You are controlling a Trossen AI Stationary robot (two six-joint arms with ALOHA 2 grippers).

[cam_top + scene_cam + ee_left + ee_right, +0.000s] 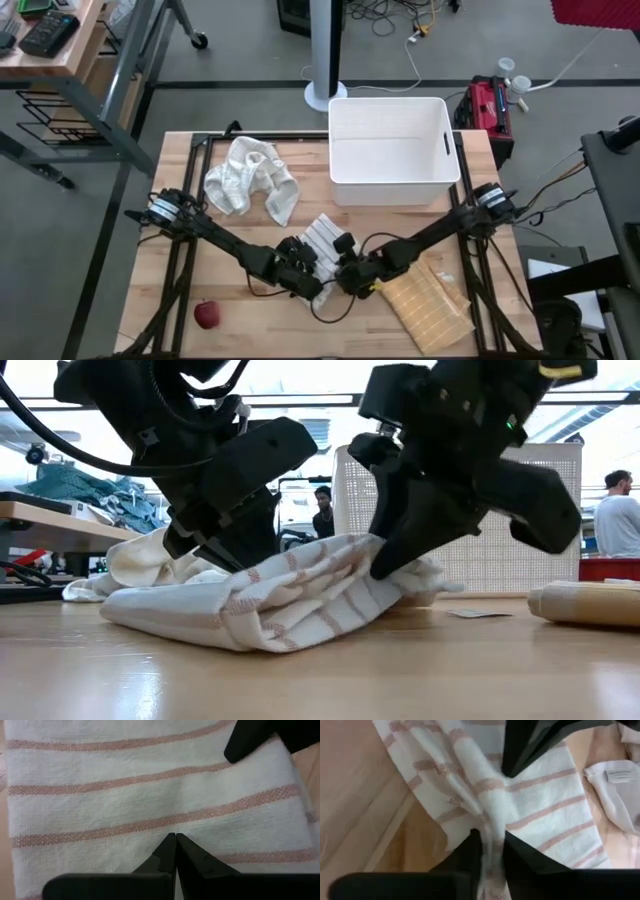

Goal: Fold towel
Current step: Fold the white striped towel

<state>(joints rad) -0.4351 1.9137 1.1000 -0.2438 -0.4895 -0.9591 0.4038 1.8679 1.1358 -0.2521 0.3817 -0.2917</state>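
On the wooden surface (180, 260), both arms hide much of the white red-striped cloth towel (326, 238) at centre: the left pincer (175, 836) presses shut on it, the right pincer (492, 840) is part open around its bunched edge, near a white plastic bin (388, 150).

Both pincers crowd striped towel (325, 240); bin (388, 150) blocks behind; bare table (270, 325) front.

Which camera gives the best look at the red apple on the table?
The high view: the red apple lies whole and unblocked on the wooden table, near the left arm's side. The low view and both wrist views do not show it.
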